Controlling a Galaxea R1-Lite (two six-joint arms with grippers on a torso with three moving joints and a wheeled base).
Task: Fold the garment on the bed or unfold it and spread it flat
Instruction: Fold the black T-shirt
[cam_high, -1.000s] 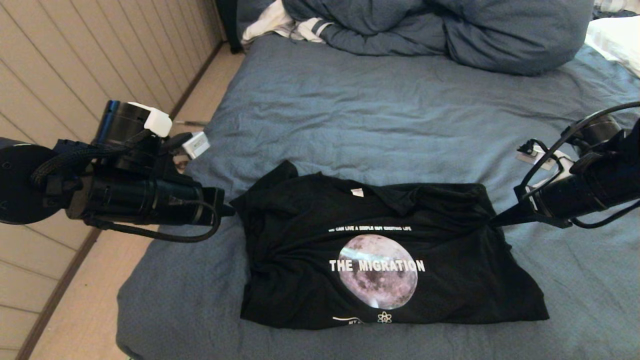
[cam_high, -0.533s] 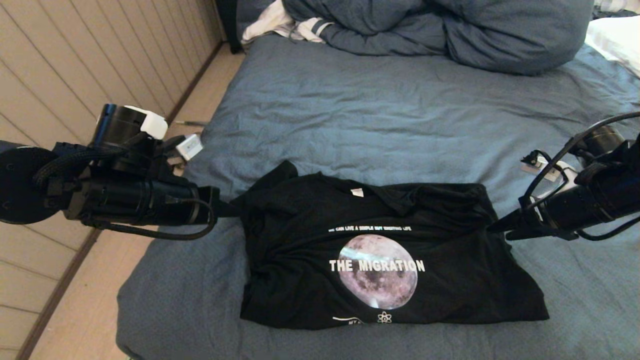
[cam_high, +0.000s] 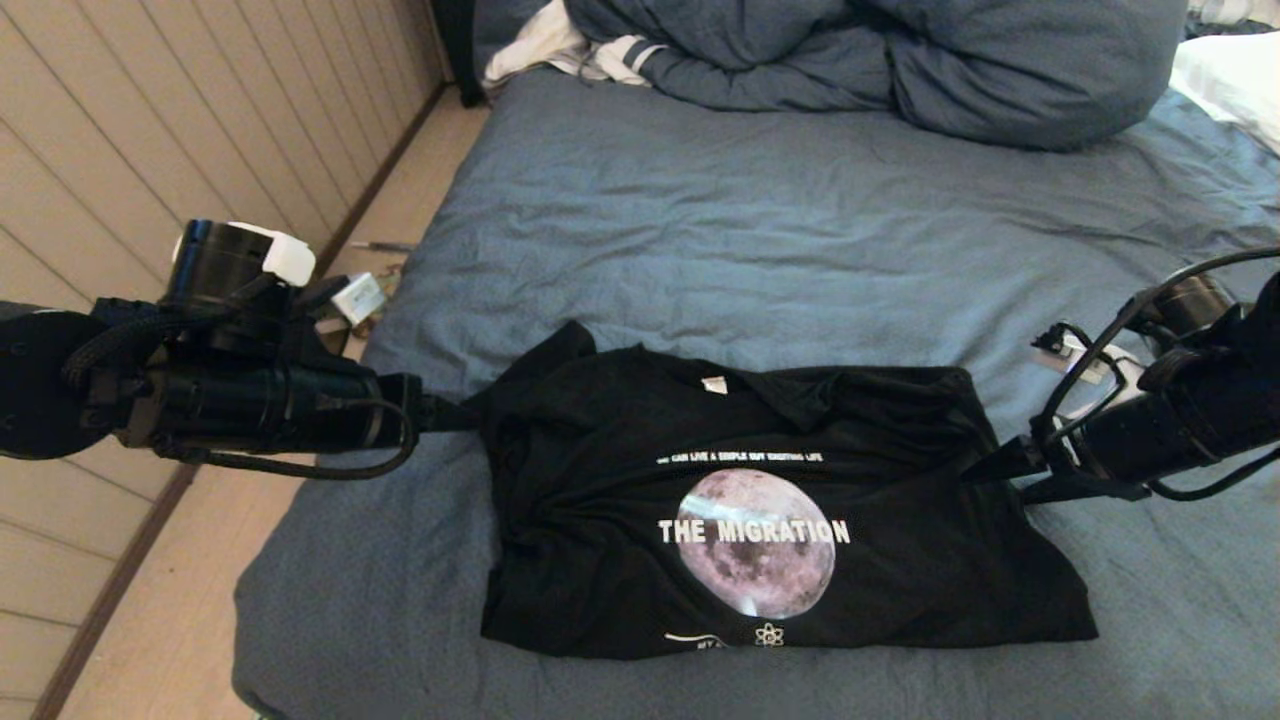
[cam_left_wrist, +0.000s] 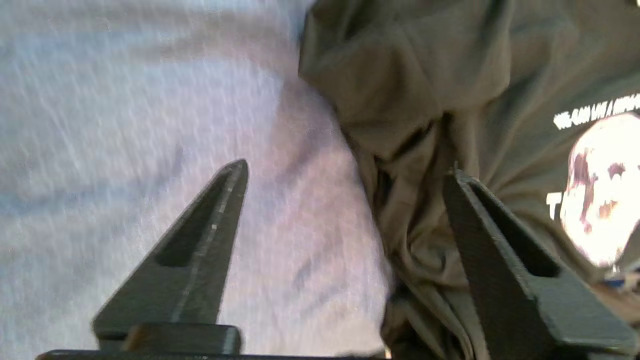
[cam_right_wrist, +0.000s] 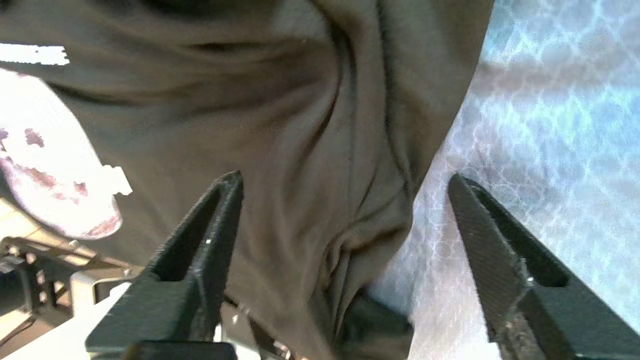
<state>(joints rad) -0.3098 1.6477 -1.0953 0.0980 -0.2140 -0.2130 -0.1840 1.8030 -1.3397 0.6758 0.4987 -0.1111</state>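
Observation:
The garment (cam_high: 760, 500), a black T-shirt with a moon print and white lettering, lies folded and rumpled on the bed (cam_high: 800, 250) near its front edge. At the shirt's left edge my left gripper (cam_high: 455, 412) is open. The left wrist view shows its gripper (cam_left_wrist: 346, 167) spread over the sheet and the shirt's (cam_left_wrist: 450, 100) bunched edge, pinching nothing. My right gripper (cam_high: 990, 470) is open at the shirt's right edge. The right wrist view has its gripper (cam_right_wrist: 344, 176) straddling the shirt's (cam_right_wrist: 275, 125) border, with one finger (cam_right_wrist: 200, 240) over cloth.
A bunched blue-grey duvet (cam_high: 900, 60) fills the far end of the bed, with a white striped cloth (cam_high: 560, 45) beside it and a white pillow (cam_high: 1235, 80) at the far right. Floor (cam_high: 200, 600) and a panelled wall (cam_high: 120, 120) lie left of the bed.
Both grippers have gone from shut to open, letting go of the shirt's side edges. The left arm has drawn back to the left. The shirt has stayed put.

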